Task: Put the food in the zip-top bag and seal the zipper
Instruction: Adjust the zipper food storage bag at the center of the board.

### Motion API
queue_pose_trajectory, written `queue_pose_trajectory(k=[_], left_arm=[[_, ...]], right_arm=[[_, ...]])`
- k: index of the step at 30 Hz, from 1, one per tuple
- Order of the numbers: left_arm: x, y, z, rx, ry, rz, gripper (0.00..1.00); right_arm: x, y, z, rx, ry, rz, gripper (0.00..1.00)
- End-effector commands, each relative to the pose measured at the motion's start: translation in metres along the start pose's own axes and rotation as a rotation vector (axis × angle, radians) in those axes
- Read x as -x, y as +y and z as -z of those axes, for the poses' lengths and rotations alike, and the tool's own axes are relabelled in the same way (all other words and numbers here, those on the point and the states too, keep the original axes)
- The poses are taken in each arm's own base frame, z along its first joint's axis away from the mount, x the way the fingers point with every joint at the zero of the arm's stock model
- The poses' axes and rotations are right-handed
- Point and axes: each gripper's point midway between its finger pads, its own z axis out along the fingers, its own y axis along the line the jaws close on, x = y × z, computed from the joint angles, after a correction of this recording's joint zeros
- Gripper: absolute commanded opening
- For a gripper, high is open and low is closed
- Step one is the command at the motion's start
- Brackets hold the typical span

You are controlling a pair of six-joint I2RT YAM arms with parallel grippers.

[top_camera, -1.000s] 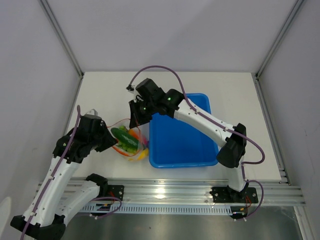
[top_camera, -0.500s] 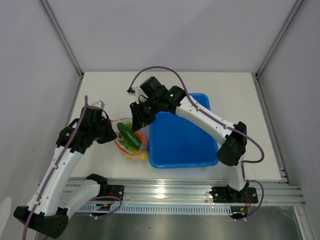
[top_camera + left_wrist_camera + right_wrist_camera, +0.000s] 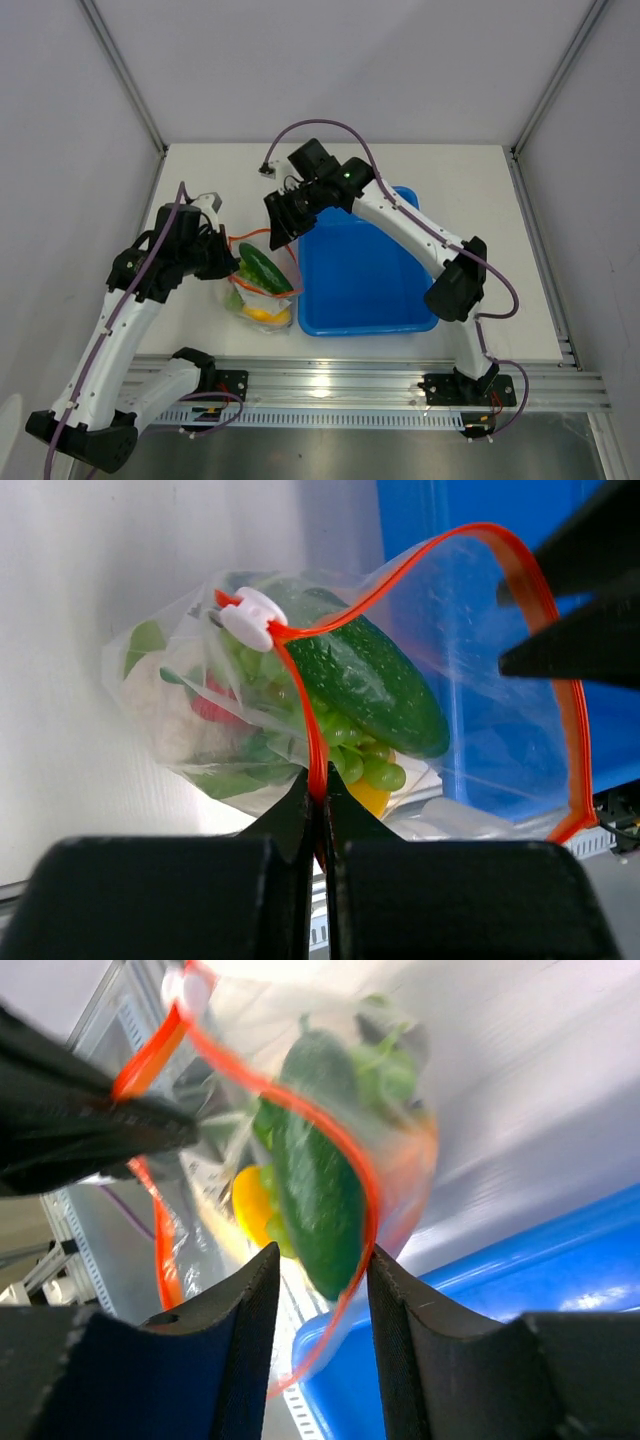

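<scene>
The zip-top bag (image 3: 262, 292) hangs beside the blue tub with the food inside. The left wrist view shows the long green vegetable (image 3: 375, 680), green grapes (image 3: 368, 765), a yellow fruit (image 3: 372, 800), red chili (image 3: 212, 708) and white cauliflower (image 3: 172, 715). My left gripper (image 3: 318, 792) is shut on the red-orange zipper (image 3: 310, 720) just below its white slider (image 3: 250, 618). The bag's mouth gapes open toward the tub. My right gripper (image 3: 320, 1255) is open just behind the mouth, the zipper strip (image 3: 372, 1205) running close by its right finger. From above, the left gripper (image 3: 232, 262) and right gripper (image 3: 278, 232) flank the bag.
The blue tub (image 3: 365, 300) sits right of the bag, its left wall close to the bag's mouth. Grey walls enclose the white table (image 3: 460, 190) on three sides. A metal rail (image 3: 400, 385) runs along the near edge.
My left gripper has shut on the zipper strip and drawn the bag up. My right gripper has opened, let go of the bag's mouth and backed away a little.
</scene>
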Motion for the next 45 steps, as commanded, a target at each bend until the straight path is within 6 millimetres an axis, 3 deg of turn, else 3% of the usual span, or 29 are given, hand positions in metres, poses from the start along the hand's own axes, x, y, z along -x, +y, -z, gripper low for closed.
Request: queue_pose_trajectory(k=[1, 6, 14, 16, 18, 20, 25, 30, 37, 42, 45], left_arm=[[0.015, -0.015, 0.007, -0.085, -0.049, -0.055, 0.01], [0.011, -0.015, 0.006, -0.088, -0.034, -0.078, 0.01], [0.004, -0.014, 0.002, -0.100, -0.015, -0.075, 0.01], [0.003, -0.014, 0.002, -0.099, -0.018, -0.077, 0.01], [0.004, -0.011, 0.002, -0.082, -0.023, -0.075, 0.01], [0.007, -0.009, 0.002, -0.067, -0.030, -0.069, 0.01], [0.030, -0.007, 0.003, -0.023, -0.089, -0.055, 0.01], [0.058, -0.025, -0.001, -0.094, -0.156, -0.091, 0.01], [0.067, -0.053, -0.018, -0.240, -0.118, -0.171, 0.00], [0.057, -0.059, -0.021, -0.288, -0.073, -0.172, 0.01], [0.047, -0.059, -0.024, -0.303, -0.049, -0.162, 0.12]], right_arm=[[0.016, -0.004, 0.003, 0.000, -0.035, 0.050, 0.46], [0.024, -0.017, -0.009, -0.039, -0.041, 0.067, 0.52], [0.034, -0.021, -0.023, -0.022, -0.055, 0.085, 0.48], [0.032, -0.023, -0.028, -0.018, -0.045, 0.075, 0.35], [0.029, -0.022, -0.030, -0.016, -0.035, 0.070, 0.13], [0.023, -0.018, -0.032, -0.019, -0.021, 0.050, 0.00], [0.018, 0.002, -0.014, -0.003, -0.038, -0.077, 0.00], [0.025, 0.018, -0.005, -0.021, -0.075, -0.348, 0.00], [0.034, -0.007, -0.002, -0.196, -0.169, -0.662, 0.00], [0.033, -0.013, -0.014, -0.199, -0.185, -0.837, 0.00], [0.033, -0.020, -0.017, -0.224, -0.199, -0.878, 0.00]])
